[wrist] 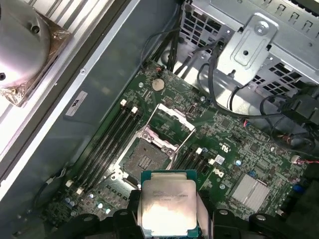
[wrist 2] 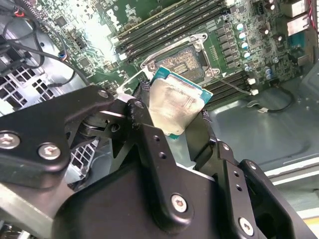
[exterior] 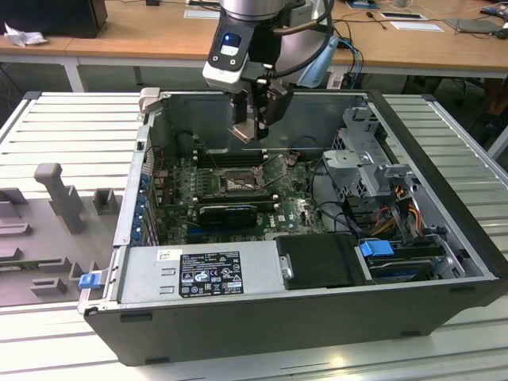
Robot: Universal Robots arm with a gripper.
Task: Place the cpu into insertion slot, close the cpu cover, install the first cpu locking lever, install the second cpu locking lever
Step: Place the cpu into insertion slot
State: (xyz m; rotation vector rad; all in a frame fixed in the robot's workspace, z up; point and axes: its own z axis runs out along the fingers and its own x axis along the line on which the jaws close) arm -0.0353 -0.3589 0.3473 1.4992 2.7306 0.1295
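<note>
Above the open computer case (exterior: 317,309): gripper (exterior: 255,125) pinching the cpu (wrist: 168,206) by its edges.
It hangs well above the insertion slot (wrist: 145,158); cpu cover (wrist: 177,115) hinged up, leaving the slot free.

Even room light, harsh glare close in.
In the exterior view, soft overhead light falls evenly, the open computer case (exterior: 317,317) dimmer inside than the pale counter (exterior: 63,127). In the second wrist view glare washes out the green circuit board (wrist 2: 94,30) and sheens the chip (wrist 2: 174,107); in the first wrist view a metal disc (wrist: 20,45) shines white.
</note>
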